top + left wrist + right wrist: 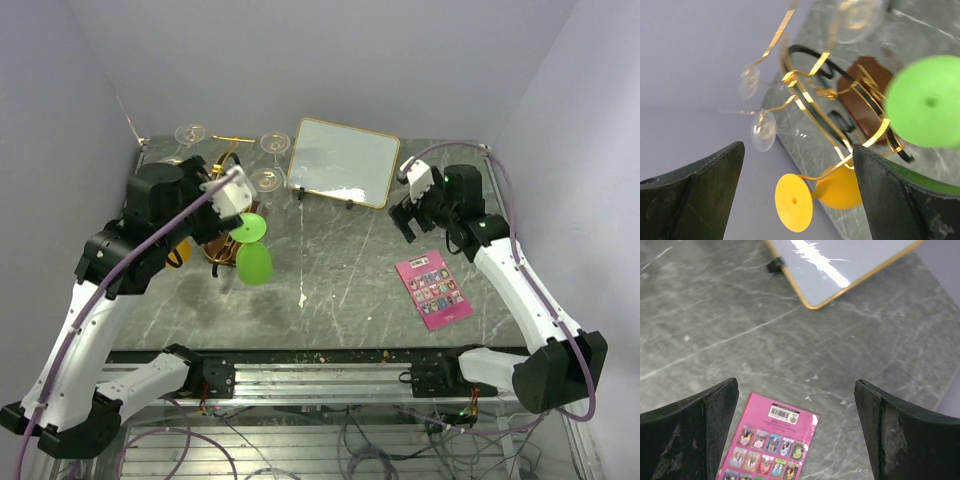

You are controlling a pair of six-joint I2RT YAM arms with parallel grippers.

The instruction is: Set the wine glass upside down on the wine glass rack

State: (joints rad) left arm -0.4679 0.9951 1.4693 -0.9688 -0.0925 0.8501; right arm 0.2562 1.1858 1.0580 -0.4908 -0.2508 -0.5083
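wine glass hangs bowl-down on rack, stem upright

wine glass: green, hanging bowl-down from rack arm | wine glass rack: gold wire, brown base, upright

A gold-framed white board stands tilted at the far side of the grey marbled tabletop, propped on small black feet. A pink card lies flat nearer on the right, well apart from the board, showing a barcode and rows of small pictures.
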